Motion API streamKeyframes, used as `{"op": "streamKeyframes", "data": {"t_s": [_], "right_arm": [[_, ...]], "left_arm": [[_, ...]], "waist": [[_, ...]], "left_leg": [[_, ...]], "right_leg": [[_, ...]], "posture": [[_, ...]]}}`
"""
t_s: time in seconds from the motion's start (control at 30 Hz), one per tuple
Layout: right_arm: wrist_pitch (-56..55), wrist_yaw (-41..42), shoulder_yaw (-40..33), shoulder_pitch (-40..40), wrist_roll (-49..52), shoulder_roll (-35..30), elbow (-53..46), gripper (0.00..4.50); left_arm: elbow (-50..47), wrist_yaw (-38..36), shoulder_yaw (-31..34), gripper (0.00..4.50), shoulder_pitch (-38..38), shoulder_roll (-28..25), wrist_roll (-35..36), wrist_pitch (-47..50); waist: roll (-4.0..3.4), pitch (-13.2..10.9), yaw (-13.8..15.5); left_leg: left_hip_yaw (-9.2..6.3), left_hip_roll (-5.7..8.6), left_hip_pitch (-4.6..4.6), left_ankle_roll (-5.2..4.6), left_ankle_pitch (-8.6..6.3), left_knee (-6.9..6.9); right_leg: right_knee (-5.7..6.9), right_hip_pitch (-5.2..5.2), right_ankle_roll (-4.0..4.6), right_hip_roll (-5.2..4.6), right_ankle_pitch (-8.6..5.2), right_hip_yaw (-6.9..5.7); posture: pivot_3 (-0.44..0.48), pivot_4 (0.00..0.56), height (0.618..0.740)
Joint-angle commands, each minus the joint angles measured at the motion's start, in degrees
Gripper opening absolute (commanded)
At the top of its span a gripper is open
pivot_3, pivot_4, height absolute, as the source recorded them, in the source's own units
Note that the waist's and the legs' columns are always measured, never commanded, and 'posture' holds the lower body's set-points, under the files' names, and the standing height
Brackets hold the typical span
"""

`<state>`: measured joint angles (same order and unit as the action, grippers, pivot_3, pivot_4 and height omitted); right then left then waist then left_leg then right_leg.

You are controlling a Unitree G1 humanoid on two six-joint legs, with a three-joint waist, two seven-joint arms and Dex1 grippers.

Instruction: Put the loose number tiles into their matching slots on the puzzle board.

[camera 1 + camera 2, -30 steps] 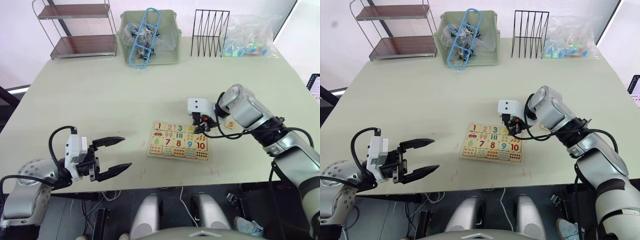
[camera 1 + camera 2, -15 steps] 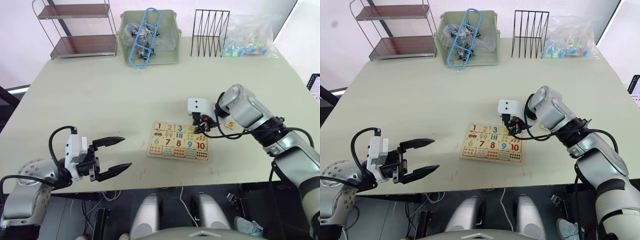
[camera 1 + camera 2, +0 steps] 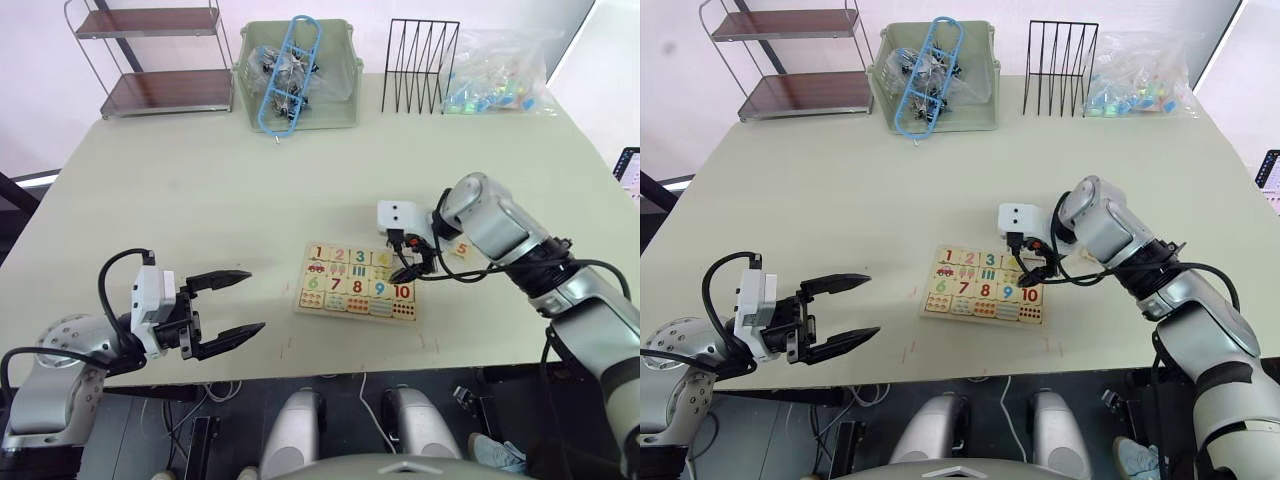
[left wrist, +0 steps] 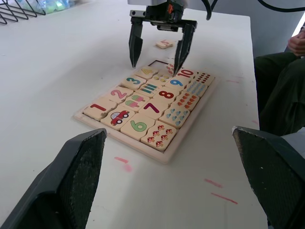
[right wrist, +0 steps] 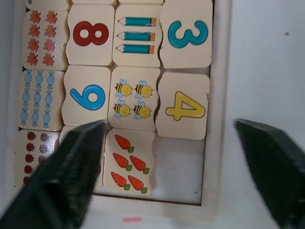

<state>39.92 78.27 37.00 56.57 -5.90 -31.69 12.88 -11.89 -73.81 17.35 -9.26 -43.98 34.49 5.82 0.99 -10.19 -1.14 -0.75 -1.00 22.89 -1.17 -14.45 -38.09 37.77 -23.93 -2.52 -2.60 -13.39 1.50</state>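
The puzzle board [image 3: 356,283] lies on the table near its front edge, right of centre. Tiles 1, 2, 3 and the yellow 4 tile [image 5: 182,106] sit in its top row. Beside the 4, the corner slot [image 5: 178,169] is bare. A loose orange 5 tile [image 3: 461,249] rests on the table just right of the board. My right gripper [image 3: 408,261] hangs open over the board's far right corner, holding nothing, its fingers [image 4: 135,44] astride the bare slot. My left gripper [image 3: 254,300] hovers open and empty at the table's front left, well clear of the board.
Along the back of the table stand a metal shelf [image 3: 155,55], a green bin [image 3: 330,100] with a blue rack in it, a black wire rack [image 3: 420,65] and a plastic bag of coloured pieces [image 3: 495,70]. A person's leg [image 4: 281,90] shows beyond the table's edge.
My right gripper has opened above the board's far right corner, and the yellow 4 tile lies in its slot beneath it. The left arm has stayed where it was.
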Motion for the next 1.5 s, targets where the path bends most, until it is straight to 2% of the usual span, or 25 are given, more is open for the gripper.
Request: {"op": "streamKeyframes", "data": {"t_s": [0.03, 0.37, 0.63, 0.7, 0.77, 0.8, 0.83, 0.93, 0.97, 1.17, 1.5], "right_arm": [[-0.6, 0.5, -1.5, 0.5, 0.1, -0.8, -1.2, 4.43], [-0.7, 0.5, -7.5, -1.0, 4.6, -3.0, -4.0, 4.43], [-4.2, -4.5, -18.0, -7.2, 11.5, -1.9, -7.0, 4.43], [-6.9, -6.2, -21.0, -9.3, 13.7, -0.5, -7.2, 3.79], [-8.7, -7.7, -22.8, -11.1, 14.9, 0.6, -7.6, 2.86], [-9.7, -8.5, -23.4, -12.0, 15.4, 1.1, -7.7, 2.25], [-10.6, -9.0, -23.9, -12.8, 15.8, 1.5, -7.9, 2.07], [-13.4, -11.0, -25.2, -15.2, 17.0, 2.9, -8.1, 0.49], [-14.5, -11.7, -25.6, -16.0, 17.3, 3.5, -8.0, 0.16], [-20.8, -13.8, -25.2, -19.7, 16.3, 5.0, -5.7, 0.07], [-24.6, -14.5, -23.5, -22.3, 14.6, 5.4, -2.2, 0.07]], "left_arm": [[-0.9, -0.4, 0.0, 4.50, 0.3, 0.1, 0.8, -0.1], [-1.0, 0.0, -0.1, 4.50, 0.3, 0.6, 0.4, -0.2], [-0.7, 0.3, -0.5, 4.50, 0.8, 0.8, 0.1, -0.3], [-0.6, 0.2, -0.7, 4.50, 1.1, 0.7, 0.1, -0.3], [-0.4, 0.1, -0.8, 4.50, 1.4, 0.6, 0.0, -0.2], [-0.3, 0.1, -0.9, 4.50, 1.5, 0.6, 0.0, -0.3], [-0.2, 0.1, -1.0, 4.50, 1.6, 0.6, -0.1, -0.3], [-0.1, 0.1, -1.0, 4.50, 1.8, 0.6, -0.2, -0.5], [-0.1, 0.1, -1.0, 4.50, 1.8, 0.6, -0.2, -0.6], [0.0, 0.1, -1.1, 4.50, 1.8, 0.6, -0.3, -0.8], [0.0, 0.1, -1.0, 4.50, 1.8, 0.5, -0.3, -0.8]], "waist": [[0.00, 0.0, 0.0], [0.00, 0.0, 0.1], [0.00, 0.0, 0.2], [0.01, 0.0, 0.1], [0.01, 0.0, 0.1], [0.01, 0.0, 0.1], [0.00, 0.0, 0.1], [0.01, 0.0, 0.1], [0.01, 0.0, 0.2], [0.01, 0.0, 0.1], [0.01, 0.0, 0.1]], "left_leg": [[0.00, 0.00, 0.00, 0.00, 0.00, 0.00], [-0.01, 0.00, 0.01, 0.00, 0.00, 0.02], [0.01, 0.00, 0.01, 0.00, 0.00, 0.04], [0.02, 0.00, 0.01, 0.00, 0.00, 0.04], [0.08, 0.00, 0.01, 0.00, 0.00, 0.04], [0.12, 0.00, 0.01, 0.00, 0.00, 0.04], [0.12, 0.00, 0.01, 0.00, 0.00, 0.04], [0.13, 0.00, 0.01, 0.00, 0.00, 0.05], [0.14, 0.00, 0.01, 0.00, 0.00, 0.05], [0.16, 0.00, 0.01, 0.00, 0.00, 0.04], [0.21, 0.00, 0.01, 0.00, 0.00, 0.04]], "right_leg": [[0.00, 0.00, 0.00, 0.00, 0.00, 0.00], [-0.03, 0.00, 0.00, -0.01, 0.00, -0.01], [-0.05, 0.01, -0.02, -0.01, 0.01, 0.00], [-0.05, 0.01, -0.02, 0.00, 0.01, 0.01], [-0.04, 0.01, -0.03, 0.01, 0.02, 0.02], [-0.04, 0.01, -0.04, 0.02, 0.02, 0.01], [-0.04, 0.01, -0.04, 0.02, 0.02, 0.00], [-0.05, 0.01, -0.04, 0.01, 0.02, 0.01], [-0.06, 0.02, -0.04, 0.01, 0.02, 0.00], [-0.04, 0.02, -0.04, 0.02, 0.02, 0.00], [-0.04, 0.02, -0.04, 0.03, 0.02, 0.00]], "posture": [[0.000, 0.150, 0.740], [0.000, 0.150, 0.740], [0.000, 0.150, 0.740], [0.000, 0.150, 0.740], [0.000, 0.150, 0.740], [0.000, 0.150, 0.740], [0.000, 0.150, 0.740], [0.000, 0.150, 0.740], [0.000, 0.150, 0.740], [0.000, 0.150, 0.740], [0.000, 0.150, 0.740]]}}
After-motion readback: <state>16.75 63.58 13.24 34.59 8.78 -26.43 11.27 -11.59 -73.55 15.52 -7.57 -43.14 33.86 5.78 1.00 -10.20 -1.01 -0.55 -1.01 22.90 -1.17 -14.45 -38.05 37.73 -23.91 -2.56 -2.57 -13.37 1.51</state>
